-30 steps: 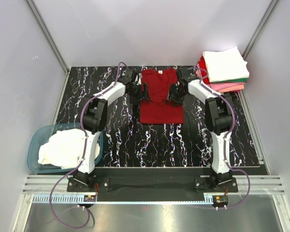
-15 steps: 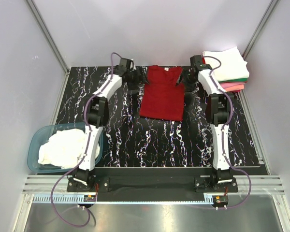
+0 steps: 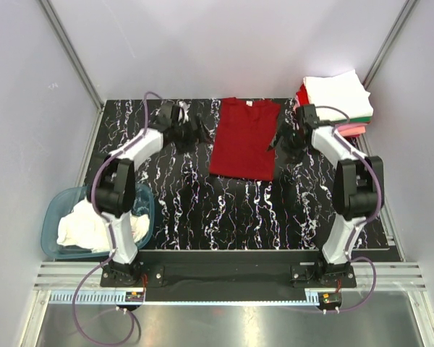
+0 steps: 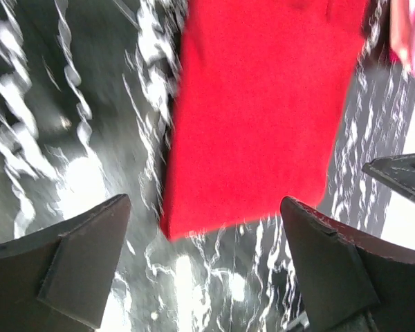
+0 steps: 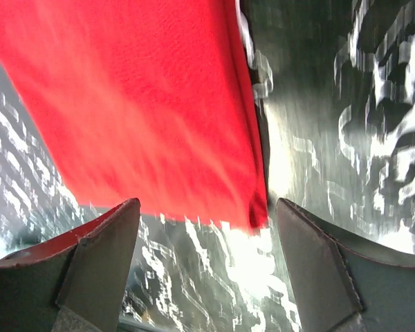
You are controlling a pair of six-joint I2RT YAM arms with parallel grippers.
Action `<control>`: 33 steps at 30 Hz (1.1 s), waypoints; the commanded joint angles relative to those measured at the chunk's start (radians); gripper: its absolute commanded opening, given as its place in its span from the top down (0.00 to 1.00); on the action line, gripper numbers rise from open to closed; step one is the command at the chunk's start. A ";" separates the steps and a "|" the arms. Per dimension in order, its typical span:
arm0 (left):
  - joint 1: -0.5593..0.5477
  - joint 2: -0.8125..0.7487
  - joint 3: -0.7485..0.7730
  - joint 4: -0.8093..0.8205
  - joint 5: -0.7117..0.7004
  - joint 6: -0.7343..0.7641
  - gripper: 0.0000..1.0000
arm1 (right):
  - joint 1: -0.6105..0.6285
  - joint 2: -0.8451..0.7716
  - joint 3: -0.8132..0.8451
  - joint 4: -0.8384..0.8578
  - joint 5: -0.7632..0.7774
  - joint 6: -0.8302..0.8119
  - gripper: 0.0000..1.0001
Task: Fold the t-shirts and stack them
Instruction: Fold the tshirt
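Jaws on both sides are spread wide with nothing in them, and you only get that from the wrist cams. Your left gripper (image 4: 207,266) hangs near one corner of the dark red t-shirt (image 4: 256,111), and your right gripper (image 5: 207,256) near another, both views a bit blurry. The overhead cam gives you the rest: that shirt lies flat toward the back of the marble-pattern table (image 3: 202,210) with a gripper just beside each long edge. The folded stack (image 3: 338,101) sits back right, and white shirts (image 3: 87,220) are in the teal tub (image 3: 52,217) front left.
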 commanded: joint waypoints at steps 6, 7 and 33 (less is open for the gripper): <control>-0.047 -0.105 -0.353 0.256 0.058 -0.075 0.09 | 0.007 -0.134 -0.330 0.209 -0.125 0.057 0.13; -0.053 -0.095 -0.361 0.269 0.060 -0.081 0.10 | 0.010 -0.128 -0.339 0.223 -0.128 0.058 0.14; -0.161 0.053 -0.351 0.373 0.008 -0.146 0.89 | 0.024 0.001 -0.313 0.260 -0.116 0.057 1.00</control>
